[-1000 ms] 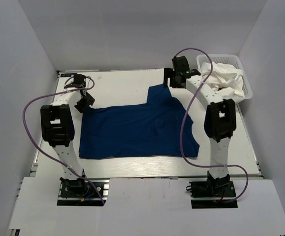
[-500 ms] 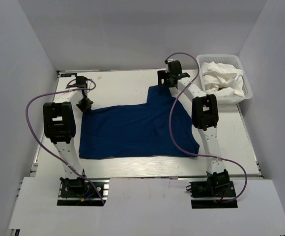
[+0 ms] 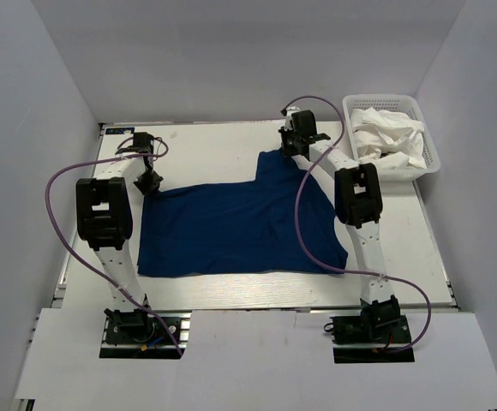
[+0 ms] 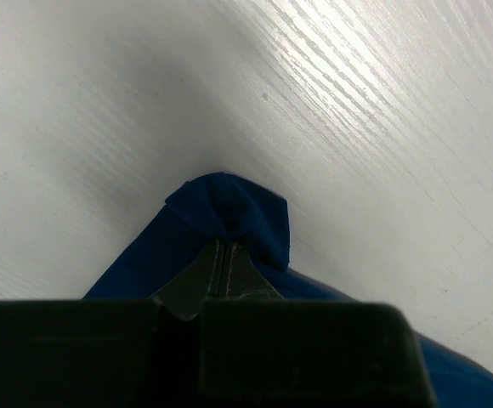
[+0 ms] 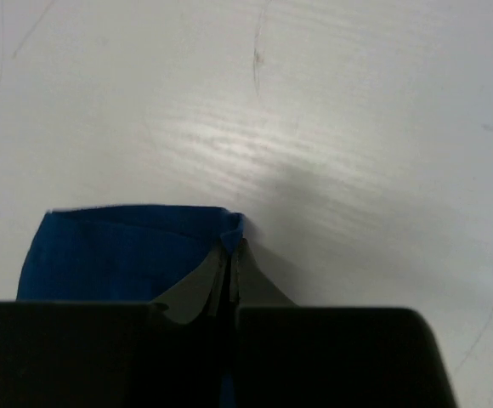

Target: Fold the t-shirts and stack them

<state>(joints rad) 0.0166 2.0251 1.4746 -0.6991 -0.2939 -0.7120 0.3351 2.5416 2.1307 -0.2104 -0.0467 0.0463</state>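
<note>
left hand (image 3: 148, 181), mid-left of frame, pinched the upper-left corner of the navy shirt (image 3: 231, 227). right hand (image 3: 293, 142), upper centre, pinched its upper flap. the shirt lay flat on the table (image 3: 206, 145), spreading toward the frame's bottom from both hands, long axis left-right. white shirt (image 3: 384, 135) sat upper right.

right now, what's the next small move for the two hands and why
Probably lift both together a little: the left hand and right hand each pinch a far corner of the navy shirt, which lies flat and folded in half lengthwise.
</note>
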